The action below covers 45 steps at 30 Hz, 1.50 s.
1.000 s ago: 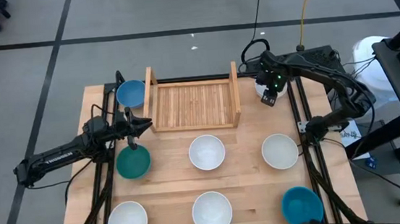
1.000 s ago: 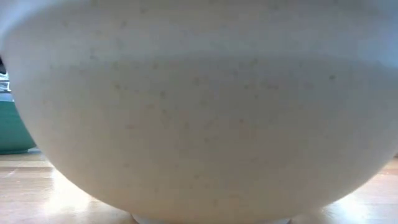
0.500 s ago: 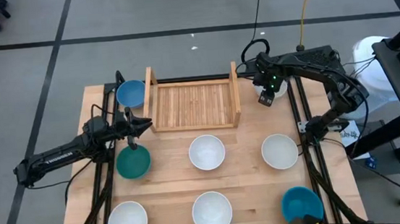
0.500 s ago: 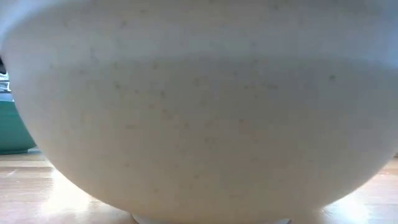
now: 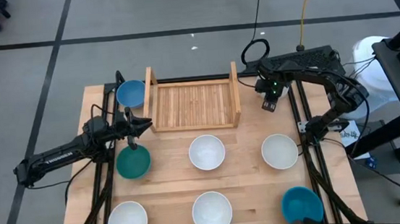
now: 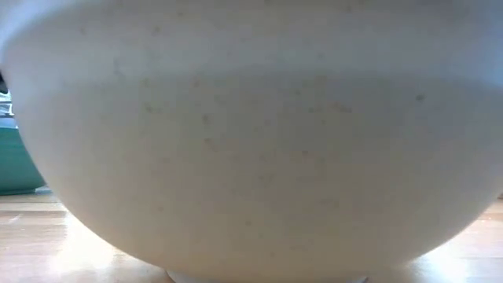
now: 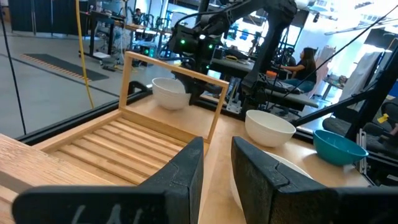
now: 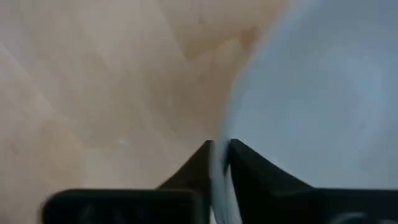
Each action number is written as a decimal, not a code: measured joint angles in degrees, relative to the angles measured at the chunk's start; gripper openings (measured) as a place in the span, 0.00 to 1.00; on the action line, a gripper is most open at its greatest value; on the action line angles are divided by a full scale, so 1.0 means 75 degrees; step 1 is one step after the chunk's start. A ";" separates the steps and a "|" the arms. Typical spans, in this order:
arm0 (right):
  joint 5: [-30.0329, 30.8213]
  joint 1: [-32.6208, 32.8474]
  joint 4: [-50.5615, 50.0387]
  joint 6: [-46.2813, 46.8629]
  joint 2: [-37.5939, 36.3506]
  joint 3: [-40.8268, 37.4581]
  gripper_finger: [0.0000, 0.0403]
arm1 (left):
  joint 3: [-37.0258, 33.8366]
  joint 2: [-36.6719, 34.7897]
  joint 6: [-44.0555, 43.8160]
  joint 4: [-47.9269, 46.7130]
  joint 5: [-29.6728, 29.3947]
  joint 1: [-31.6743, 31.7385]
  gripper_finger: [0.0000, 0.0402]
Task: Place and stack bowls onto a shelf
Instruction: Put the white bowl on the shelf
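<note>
My right gripper (image 5: 267,102) is just right of the light-wood shelf (image 5: 193,105), shut on a white bowl (image 7: 169,93) that it mostly hides from above. My left gripper (image 5: 140,126) hovers by the shelf's near left corner, slightly open and empty, its fingers (image 7: 186,171) pointing across the shelf. A dark teal bowl (image 5: 133,162) sits on the table just nearer than it. A blue bowl (image 5: 131,93) sits left of the shelf. The shelf's slatted base holds no bowl. My right gripper holds the white bowl by its rim (image 8: 219,163), one finger inside the bowl and one outside. The fingers come from above, pointing down. Whether the bowl is off the table I cannot tell.
Several white bowls sit on the wooden tabletop: two in the middle row (image 5: 207,152) (image 5: 280,151) and two at the near edge (image 5: 127,220) (image 5: 211,211), one of which fills the low view (image 6: 251,141). A second blue bowl (image 5: 301,205) is at the near right corner.
My right arm has drawn in over the white bowl, and its gripper has shifted a little toward the table's near edge, staying at the bowl. The left arm and the other bowls have kept still.
</note>
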 joint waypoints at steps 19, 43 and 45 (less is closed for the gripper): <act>0.0560 0.0160 -0.1250 0.0205 -0.2320 0.0444 0.00 | 0.0000 0.0000 -0.0020 0.0001 -0.0002 -0.0002 0.22; 0.0122 0.2693 -0.1314 0.1463 -0.2034 0.4975 0.00 | 0.0179 0.0003 -0.0201 -0.0009 -0.0019 -0.0002 0.22; 0.0120 0.2870 -0.1204 0.1389 -0.1711 0.5147 0.00 | 0.0312 0.0001 -0.0122 -0.0019 -0.0123 -0.0002 0.22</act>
